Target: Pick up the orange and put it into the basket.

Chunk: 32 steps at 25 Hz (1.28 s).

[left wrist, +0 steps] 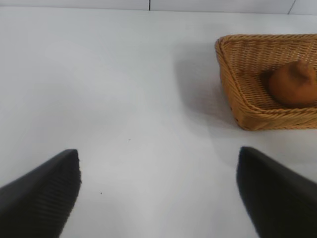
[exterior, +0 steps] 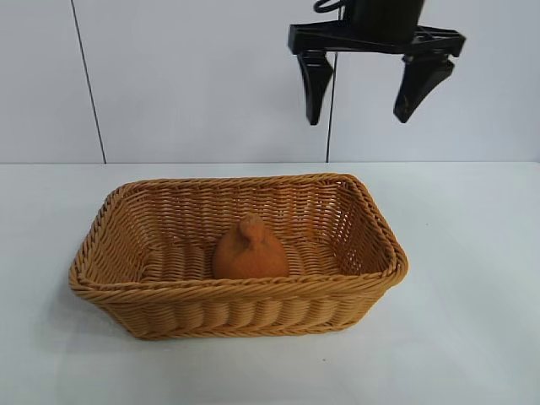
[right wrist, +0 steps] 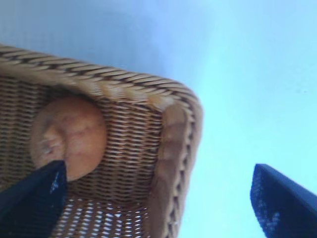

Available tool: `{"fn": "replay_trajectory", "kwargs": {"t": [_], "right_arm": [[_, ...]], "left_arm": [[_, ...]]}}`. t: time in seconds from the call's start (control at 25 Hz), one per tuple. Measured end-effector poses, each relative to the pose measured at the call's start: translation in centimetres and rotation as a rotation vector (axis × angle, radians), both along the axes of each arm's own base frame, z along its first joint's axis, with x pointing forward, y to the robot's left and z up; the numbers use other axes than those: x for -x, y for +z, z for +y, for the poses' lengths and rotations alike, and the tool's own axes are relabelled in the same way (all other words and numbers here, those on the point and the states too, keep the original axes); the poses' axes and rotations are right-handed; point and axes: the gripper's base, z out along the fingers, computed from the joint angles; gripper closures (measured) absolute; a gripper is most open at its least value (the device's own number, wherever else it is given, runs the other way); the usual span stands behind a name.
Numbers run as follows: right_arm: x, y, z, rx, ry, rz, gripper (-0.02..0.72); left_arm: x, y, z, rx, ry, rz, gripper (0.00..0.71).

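The orange (exterior: 251, 253) sits inside the basket (exterior: 236, 291), near the middle of its floor, knob up. My right gripper (exterior: 358, 118) hangs open and empty high above the basket's right end. In the right wrist view, the open right gripper (right wrist: 156, 171) looks down on the orange (right wrist: 69, 134) and the basket's corner rim (right wrist: 129, 82). My left gripper (left wrist: 158, 152) is open and empty over bare table, well away from the basket (left wrist: 225, 64), with the orange (left wrist: 293, 84) visible inside. The left arm is out of the exterior view.
The basket stands on a white table (exterior: 472, 253) with a pale panelled wall (exterior: 186, 76) behind it. Bare table surface surrounds the basket on all sides.
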Motion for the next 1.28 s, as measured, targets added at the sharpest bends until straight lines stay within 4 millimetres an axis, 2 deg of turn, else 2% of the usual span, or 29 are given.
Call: {"fn": "replay_trajectory", "kwargs": {"t": [0.12,0.2,0.44,0.6,0.88,1.16,1.28], "right_arm": [[-0.4,0.0,-2.7,0.006,-0.050,0.000,0.010],[-0.5,0.0,-3.6,0.011,-0.056,0.000,0.010],[-0.2,-0.1,-3.8,-0.005,-0.049,0.011,0.010],[1.7,-0.3,-3.7,-0.026,-0.032,0.055,0.010],[8.8,0.1,-4.2,-0.023,-0.002,0.142,0.010],[17.7,0.5,-5.0,-0.018,0.016,0.163,0.010],[21.5,0.1,-5.3,-0.018,0.016,0.162,0.010]], "left_arm": [[0.0,0.0,0.0,0.000,0.000,0.000,0.097],[0.0,0.0,0.0,0.000,0.000,0.000,0.097],[0.0,0.0,0.0,0.000,0.000,0.000,0.097],[0.0,0.0,0.0,0.000,0.000,0.000,0.097],[0.0,0.0,0.0,-0.005,-0.002,0.000,0.097],[0.0,0.0,0.0,0.000,0.000,0.000,0.097],[0.0,0.0,0.0,0.000,0.000,0.000,0.097]]}}
